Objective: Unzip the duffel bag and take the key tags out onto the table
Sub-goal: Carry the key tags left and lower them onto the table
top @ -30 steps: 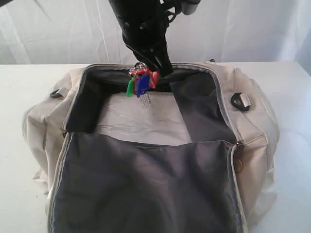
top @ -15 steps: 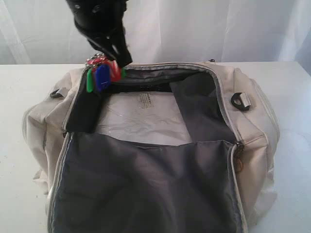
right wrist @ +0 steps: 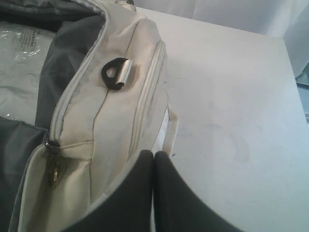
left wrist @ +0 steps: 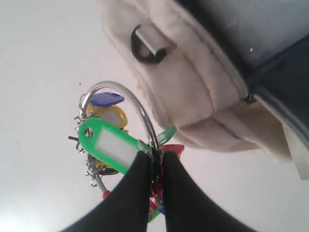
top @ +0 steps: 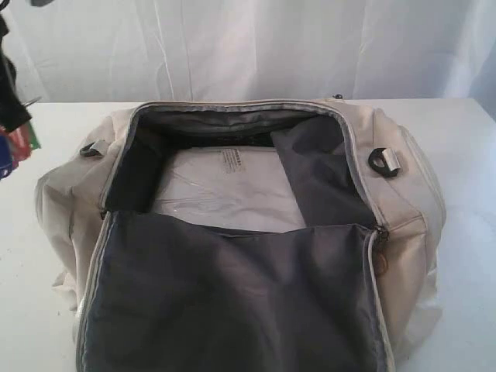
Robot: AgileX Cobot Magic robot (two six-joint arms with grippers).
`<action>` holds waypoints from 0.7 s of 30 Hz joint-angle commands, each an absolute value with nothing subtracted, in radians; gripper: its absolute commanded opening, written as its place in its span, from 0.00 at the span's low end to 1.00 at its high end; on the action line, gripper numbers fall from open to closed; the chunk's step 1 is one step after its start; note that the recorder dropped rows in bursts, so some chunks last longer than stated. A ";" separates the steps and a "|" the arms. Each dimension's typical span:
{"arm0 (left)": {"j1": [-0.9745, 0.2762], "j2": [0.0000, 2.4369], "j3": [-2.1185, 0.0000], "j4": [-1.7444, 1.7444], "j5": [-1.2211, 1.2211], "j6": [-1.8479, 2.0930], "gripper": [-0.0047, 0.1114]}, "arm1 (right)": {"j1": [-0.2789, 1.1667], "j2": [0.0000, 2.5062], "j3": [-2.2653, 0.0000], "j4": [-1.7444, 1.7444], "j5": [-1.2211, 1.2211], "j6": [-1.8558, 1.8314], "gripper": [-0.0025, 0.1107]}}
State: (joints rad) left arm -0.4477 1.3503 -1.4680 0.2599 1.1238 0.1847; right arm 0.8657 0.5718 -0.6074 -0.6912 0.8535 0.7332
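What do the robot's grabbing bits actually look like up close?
The left end effector and the right end effector each show two plain matte-black fingers, broad at the base and tapering to rounded tips. No cables, labels or markings show on them.

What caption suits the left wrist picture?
Left pincer grips the key tags over the table beside the duffel bag.

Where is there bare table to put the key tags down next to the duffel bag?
Bare table lies off the left end of the duffel bag, below the key tags held by the left gripper. Another patch lies right of the bag, beside the right gripper. The open flap crowds the front.
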 commanded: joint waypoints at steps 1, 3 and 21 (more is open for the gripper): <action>-0.390 1.303 -1.352 0.245 1.090 0.169 0.04 | 0.857 0.567 -0.605 -0.699 0.840 0.737 0.02; -0.371 1.303 -1.297 0.243 1.066 0.169 0.04 | 0.857 0.567 -0.605 -0.699 0.839 0.737 0.02; -0.319 1.317 -0.908 0.204 0.733 0.101 0.04 | 0.857 0.567 -0.605 -0.699 0.831 0.737 0.02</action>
State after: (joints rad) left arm -0.3245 1.3142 -0.9456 0.2243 0.7603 0.1139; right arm 0.8657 0.5718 -0.6074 -0.6912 0.8360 0.7332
